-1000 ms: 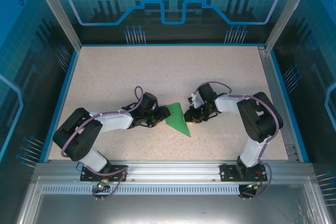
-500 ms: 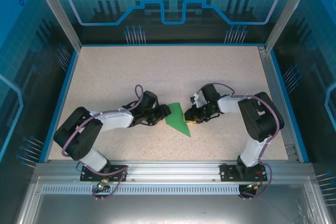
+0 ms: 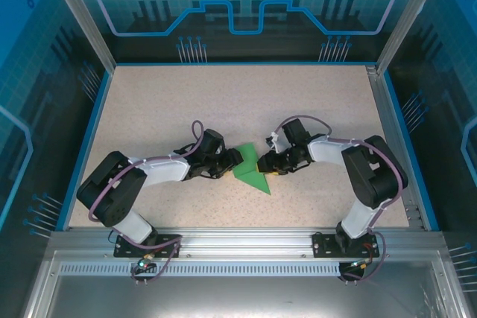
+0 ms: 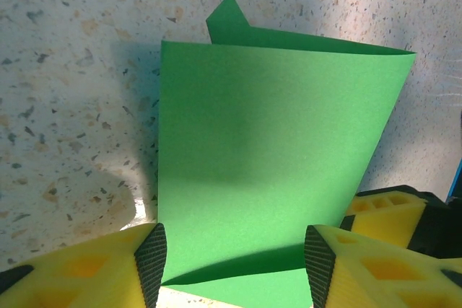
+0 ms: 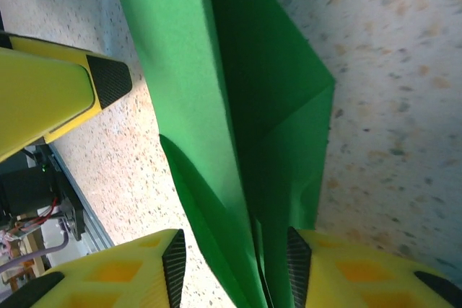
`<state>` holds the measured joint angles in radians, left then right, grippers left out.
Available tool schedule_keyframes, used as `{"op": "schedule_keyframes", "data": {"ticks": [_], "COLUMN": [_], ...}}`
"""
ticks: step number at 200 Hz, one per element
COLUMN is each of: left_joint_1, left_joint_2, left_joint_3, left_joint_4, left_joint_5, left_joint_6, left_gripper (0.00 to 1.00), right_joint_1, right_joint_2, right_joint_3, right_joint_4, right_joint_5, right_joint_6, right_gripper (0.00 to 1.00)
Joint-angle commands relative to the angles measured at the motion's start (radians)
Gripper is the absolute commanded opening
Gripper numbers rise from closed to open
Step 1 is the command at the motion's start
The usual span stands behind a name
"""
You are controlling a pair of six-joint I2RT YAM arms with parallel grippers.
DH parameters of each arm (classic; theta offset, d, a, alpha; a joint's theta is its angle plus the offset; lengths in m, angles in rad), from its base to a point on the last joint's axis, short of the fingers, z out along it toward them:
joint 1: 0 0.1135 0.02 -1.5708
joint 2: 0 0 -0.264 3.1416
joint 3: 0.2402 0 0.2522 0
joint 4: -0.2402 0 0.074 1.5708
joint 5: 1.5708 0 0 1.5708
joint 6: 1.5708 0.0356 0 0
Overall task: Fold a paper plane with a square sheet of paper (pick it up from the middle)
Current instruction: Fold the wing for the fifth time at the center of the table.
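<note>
Bracketing the square sheet of paper [image 3: 250,173] from both sides, the two arms meet mid-counter [image 3: 223,102], a bit toward the near edge. The paper is partly folded into a green wedge and lies flat between them. The left gripper [image 4: 234,257] comes in from the left with jaws spread wide. Its pads straddle the paper's left edge without squeezing, which looks like steadying the sheet so it can't slide while the other side is worked. The top layer is lifted slightly off the counter, with a small corner poking out at the far side. The right gripper [image 5: 234,261] comes in from the right, jaws apart, with the raised folded layers running up between the pads. One pad is against the green and the other shows a sliver of counter beside it, so it is not clamped flat yet. Probably it is lined up to nip the fold or press a crease. In the top view the paper's long axis runs from far to near, leaning right. The broad end is far, between the two grippers, and the narrow tip points near and right, clear of both.
</note>
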<state>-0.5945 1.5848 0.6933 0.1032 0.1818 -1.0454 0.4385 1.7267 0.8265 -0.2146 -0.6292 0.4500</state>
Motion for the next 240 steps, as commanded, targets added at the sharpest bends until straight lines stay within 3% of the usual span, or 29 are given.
{"op": "schedule_keyframes", "data": {"ticks": [1,54,91,173,240], "left_joint_1": [0.008,0.008,0.044,0.119,0.181], "left_joint_2": [0.0,-0.017,-0.062,-0.05,-0.001], "left_joint_3": [0.011,-0.002,-0.055,-0.133,-0.15], "left_joint_4": [-0.008,-0.005,0.035,0.322,0.512], "left_joint_5": [0.026,0.028,0.053,0.231,0.341], "left_joint_6": [0.01,0.014,-0.001,-0.077,-0.097], "left_gripper": [0.58,0.57,0.58,0.59,0.53], "right_joint_1": [0.012,0.013,-0.037,-0.081,-0.083], "right_joint_2": [0.031,0.045,0.01,-0.047,-0.023], "right_joint_3": [0.022,0.034,-0.007,-0.035,-0.017], "right_joint_4": [0.005,0.016,0.131,0.241,0.169], "right_joint_5": [-0.03,-0.096,-0.235,-0.378,-0.402], "right_joint_6": [-0.018,-0.022,0.058,0.17,0.104], "right_gripper": [0.42,0.16,0.07,0.07,0.09]}}
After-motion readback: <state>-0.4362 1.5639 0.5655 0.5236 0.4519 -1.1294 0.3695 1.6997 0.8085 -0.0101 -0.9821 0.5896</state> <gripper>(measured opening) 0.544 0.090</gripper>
